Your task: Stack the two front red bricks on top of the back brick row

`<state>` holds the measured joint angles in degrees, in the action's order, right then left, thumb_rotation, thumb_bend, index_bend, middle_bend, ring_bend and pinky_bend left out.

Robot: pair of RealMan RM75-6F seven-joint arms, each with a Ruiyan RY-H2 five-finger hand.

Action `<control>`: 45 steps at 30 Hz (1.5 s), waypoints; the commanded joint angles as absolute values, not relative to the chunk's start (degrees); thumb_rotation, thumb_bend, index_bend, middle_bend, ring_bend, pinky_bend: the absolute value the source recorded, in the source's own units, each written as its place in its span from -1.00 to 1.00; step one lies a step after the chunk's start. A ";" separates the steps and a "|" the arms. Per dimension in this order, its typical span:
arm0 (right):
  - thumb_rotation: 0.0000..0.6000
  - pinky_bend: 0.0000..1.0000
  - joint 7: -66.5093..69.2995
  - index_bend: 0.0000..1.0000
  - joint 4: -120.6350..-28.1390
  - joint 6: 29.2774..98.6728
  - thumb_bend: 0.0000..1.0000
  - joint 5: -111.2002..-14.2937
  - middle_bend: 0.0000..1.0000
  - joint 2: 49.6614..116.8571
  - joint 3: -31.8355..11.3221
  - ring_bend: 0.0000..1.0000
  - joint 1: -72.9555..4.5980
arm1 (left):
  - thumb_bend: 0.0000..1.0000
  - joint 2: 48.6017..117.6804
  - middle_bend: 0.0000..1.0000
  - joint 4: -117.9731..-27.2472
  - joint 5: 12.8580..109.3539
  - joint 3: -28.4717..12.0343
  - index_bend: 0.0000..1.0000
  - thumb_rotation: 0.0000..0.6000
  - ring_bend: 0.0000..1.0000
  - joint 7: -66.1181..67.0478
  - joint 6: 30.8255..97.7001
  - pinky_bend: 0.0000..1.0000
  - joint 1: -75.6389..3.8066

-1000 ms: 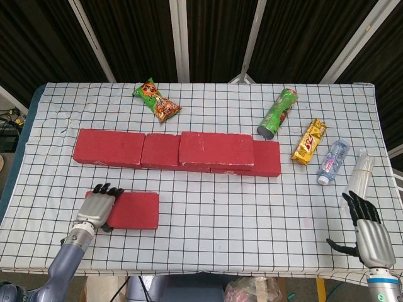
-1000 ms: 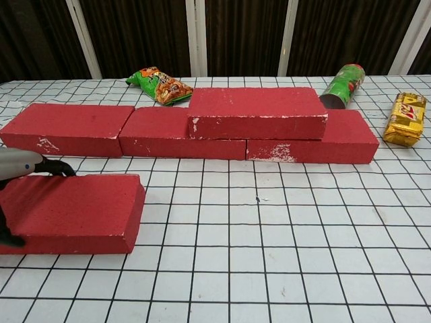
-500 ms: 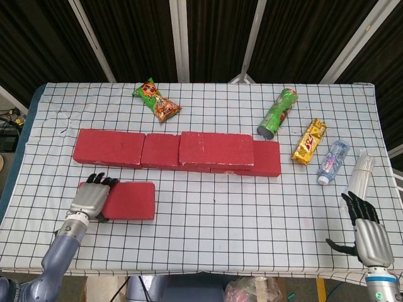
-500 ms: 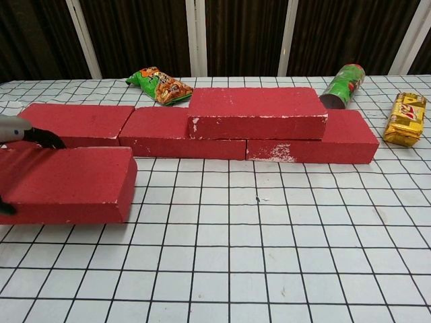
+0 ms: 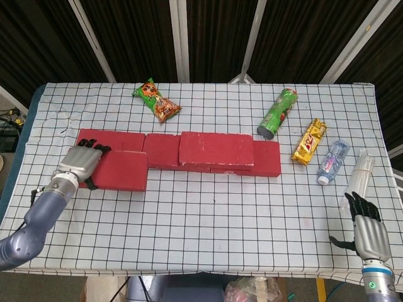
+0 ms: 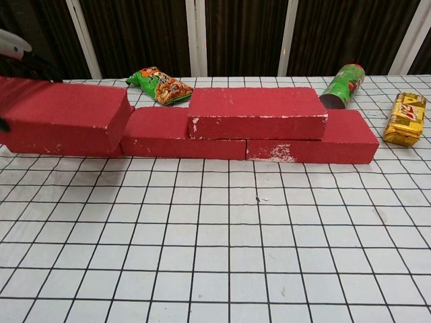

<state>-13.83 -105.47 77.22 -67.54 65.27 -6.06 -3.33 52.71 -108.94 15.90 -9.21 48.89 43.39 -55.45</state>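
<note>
My left hand [image 5: 79,165] grips the left end of a red brick [image 5: 123,170], which is lifted off the table in front of the left end of the back row [image 5: 160,150]. In the chest view this brick [image 6: 64,118] hangs at the height of the row's top and hides the left back brick. A second red brick [image 5: 216,148] lies stacked on the row's middle and right bricks. My right hand [image 5: 366,229] is open, fingers spread, low at the table's front right corner, holding nothing.
A green snack bag [image 5: 157,100] lies behind the row. A green chip can [image 5: 278,112], a yellow candy bar [image 5: 310,141], a water bottle [image 5: 332,161] and a clear bottle [image 5: 359,175] lie at the right. The checkered cloth [image 5: 214,214] covers the table.
My left hand has lifted the front brick off the table and carried it back and up toward the left end of the row. The right hand has barely moved.
</note>
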 commanded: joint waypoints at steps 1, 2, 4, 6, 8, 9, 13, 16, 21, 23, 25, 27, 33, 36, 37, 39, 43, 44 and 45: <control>1.00 -1.00 -16.10 -1.00 -104.41 79.16 -0.73 -66.48 -1.00 66.85 -7.18 -1.00 -3.76 | -0.87 52.76 -0.71 -100.72 16.86 -10.25 -0.48 1.00 -1.00 43.94 35.97 -1.00 -58.18; 1.00 -1.00 -16.53 -1.00 -104.07 79.94 -0.74 -66.75 -1.00 67.22 -7.30 -1.00 -3.72 | -0.87 53.22 -0.71 -98.94 17.52 -10.32 -0.48 1.00 -1.00 42.73 34.45 -1.00 -58.37; 1.00 -1.00 -17.05 -1.00 -103.00 81.67 -0.73 -67.88 -1.00 68.06 -7.49 -1.00 -3.62 | -0.87 54.20 -0.71 -95.40 19.22 -10.34 -0.48 1.00 -1.00 40.44 31.29 -1.00 -58.68; 1.00 -1.00 -16.49 -1.00 -102.00 82.92 -0.73 -69.30 -1.00 68.63 -7.53 -1.00 -3.46 | -0.87 55.07 -0.71 -92.12 21.00 -10.10 -0.48 1.00 -1.00 38.38 28.28 -1.00 -58.98; 1.00 -1.00 -15.34 -1.00 -100.99 84.02 -0.73 -70.85 -1.00 69.06 -7.55 -1.00 -3.28 | -0.87 56.09 -0.71 -88.78 22.64 -9.82 -0.48 1.00 -1.00 36.34 25.68 -1.00 -59.33; 1.00 -1.00 -14.84 -1.00 -100.61 84.48 -0.73 -71.55 -1.00 69.13 -7.47 -1.00 -3.14 | -0.87 56.57 -0.71 -87.19 23.42 -9.69 -0.48 1.00 -1.00 35.32 24.50 -1.00 -59.50; 1.00 -1.00 -14.81 -1.00 -99.94 87.03 -0.73 -72.72 -1.00 69.44 -7.60 -1.00 -2.28 | -0.87 58.16 -0.71 -81.76 26.65 -9.80 -0.48 1.00 -1.00 30.83 20.61 -1.00 -59.87; 1.00 -1.00 -15.18 -1.00 -100.41 88.13 -0.73 -72.77 -1.00 69.53 -7.71 -1.00 -1.81 | -0.87 59.31 -0.71 -78.40 29.13 -9.77 -0.47 1.00 -1.00 27.87 18.39 -1.00 -60.20; 1.00 -1.00 -15.17 -1.00 -100.68 88.61 -0.73 -73.30 -1.00 69.42 -7.62 -1.00 -1.56 | -0.87 61.51 -0.71 -74.31 33.40 -9.09 -0.46 1.00 -1.00 24.56 16.02 -1.00 -61.76; 1.00 -1.00 -15.04 -1.00 -100.58 88.74 -0.73 -73.67 -1.00 69.48 -7.57 -1.00 -1.54 | -0.87 62.31 -0.71 -73.34 34.74 -8.94 -0.46 1.00 -1.00 23.11 15.74 -1.00 -62.19; 1.00 -1.00 -14.89 -1.00 -100.40 88.85 -0.73 -74.16 -1.00 69.60 -7.49 -1.00 -1.54 | -0.87 63.06 -0.71 -72.18 35.69 -8.34 -0.47 1.00 -1.00 21.41 15.03 -1.00 -62.79; 1.00 -1.00 -14.76 -1.00 -100.17 88.85 -0.73 -74.70 -1.00 69.71 -7.38 -1.00 -1.62 | -0.87 63.89 -0.71 -70.93 36.30 -7.39 -0.47 1.00 -1.00 20.27 14.44 -1.00 -63.51; 1.00 -1.00 -14.35 -1.00 -99.85 88.68 -0.74 -75.95 -1.00 69.77 -6.91 -1.00 -1.67 | -0.87 66.38 -0.71 -68.85 38.13 -5.64 -0.47 1.00 -1.00 16.80 14.11 -1.00 -65.20; 1.00 -1.00 -14.30 -1.00 -99.89 88.65 -0.74 -75.99 -1.00 69.72 -6.91 -1.00 -1.62 | -0.87 67.55 -0.71 -68.06 38.87 -4.72 -0.47 1.00 -1.00 15.62 14.41 -1.00 -66.29; 1.00 -1.00 -14.22 -1.00 -99.91 88.61 -0.73 -76.01 -1.00 69.69 -6.91 -1.00 -1.61 | -0.87 67.93 -0.71 -67.85 38.95 -4.43 -0.47 1.00 -1.00 15.20 14.52 -1.00 -66.70; 1.00 -1.00 -13.99 -1.00 -99.95 88.46 -0.73 -76.06 -1.00 69.54 -6.88 -1.00 -1.61 | -0.87 68.58 -0.71 -67.72 39.11 -3.93 -0.48 1.00 -1.00 14.44 14.76 -1.00 -67.52; 1.00 -1.00 -13.02 -1.00 -100.18 88.43 -0.73 -75.51 -1.00 69.02 -7.16 -1.00 -1.34 | -0.87 69.81 -0.71 -67.60 39.08 -2.68 -0.48 1.00 -1.00 13.13 15.28 -1.00 -69.06; 1.00 -1.00 -12.94 -1.00 -100.33 88.44 -0.73 -75.31 -1.00 68.84 -7.24 -1.00 -1.27 | -0.87 70.15 -0.72 -67.45 39.01 -2.20 -0.49 1.00 -1.00 12.97 15.49 -1.00 -69.46; 1.00 -1.00 -12.91 -1.00 -100.52 88.47 -0.73 -75.12 -1.00 68.72 -7.33 -1.00 -1.21 | -0.87 70.55 -0.72 -67.29 38.93 -1.68 -0.49 1.00 -1.00 12.86 15.70 -1.00 -69.87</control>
